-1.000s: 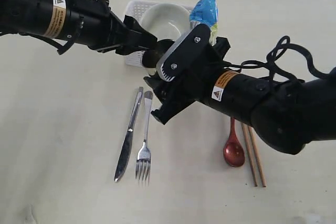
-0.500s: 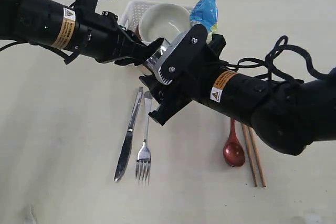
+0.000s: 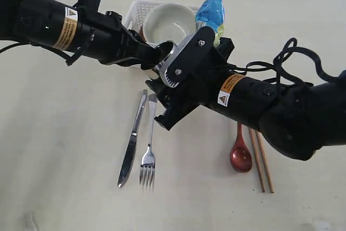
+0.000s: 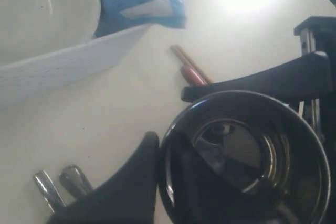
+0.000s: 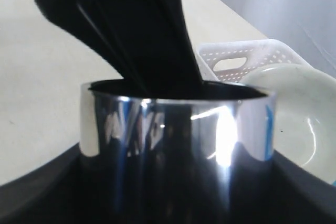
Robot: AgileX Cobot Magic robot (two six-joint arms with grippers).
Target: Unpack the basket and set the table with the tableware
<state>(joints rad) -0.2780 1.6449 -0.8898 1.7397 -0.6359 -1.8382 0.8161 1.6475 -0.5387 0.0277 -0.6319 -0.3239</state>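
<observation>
A steel mug [image 3: 166, 53] hangs above the table [image 3: 65, 150], just in front of the white basket [image 3: 138, 9]. My right gripper [image 3: 162, 82] is shut on the mug's body [image 5: 173, 129], a finger on each side. My left gripper [image 4: 165, 148] is shut on the mug's rim [image 4: 247, 156], one finger inside and one outside. The cream bowl [image 3: 170, 20] sits in the basket. On the table lie the knife [image 3: 132, 142], fork [image 3: 148, 155], red-brown spoon [image 3: 240, 155] and chopsticks [image 3: 262, 160].
A blue snack bag [image 3: 212, 12] leans at the basket's right end, behind my right arm. Both arms cross the middle of the table, above the handles of the knife and fork.
My left gripper moved right to the mug and closed on its rim. The right gripper and the mug barely moved.
</observation>
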